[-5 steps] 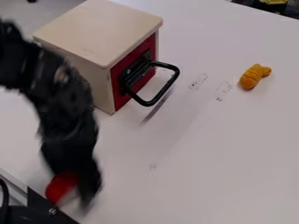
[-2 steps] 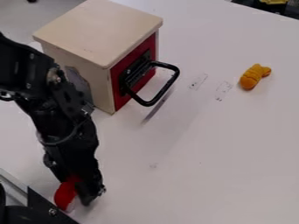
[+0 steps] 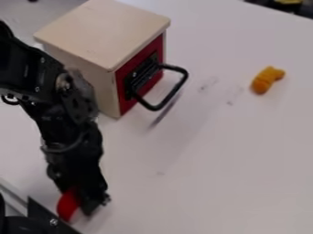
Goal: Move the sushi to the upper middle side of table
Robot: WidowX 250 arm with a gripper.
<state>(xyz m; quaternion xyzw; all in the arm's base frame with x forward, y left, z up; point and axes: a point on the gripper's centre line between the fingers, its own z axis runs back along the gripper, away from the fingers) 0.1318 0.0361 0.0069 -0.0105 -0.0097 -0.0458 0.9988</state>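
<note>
You have the whole transfer left: the rounded red toy sushi point(image 3: 67, 205) is at the white tabletop's point(image 3: 214, 160) lower left; your black end effector point(image 3: 82, 209) grips it.

Clearances: wide lane right of the box, handle intruding

Tabletop point(image 3: 220, 160): broad open stretch from the near middle to the right side, passable at low height. Far left, the pale box point(image 3: 101, 32) blocks low travel; its black handle point(image 3: 179, 87) juts rightward, a snag point. Open corridor between handle and small orange object point(image 3: 263, 82), the lone obstacle at far right. Near left corner: tight, black bracket point(image 3: 41, 216) close beside the arm point(image 3: 73, 146).
</note>
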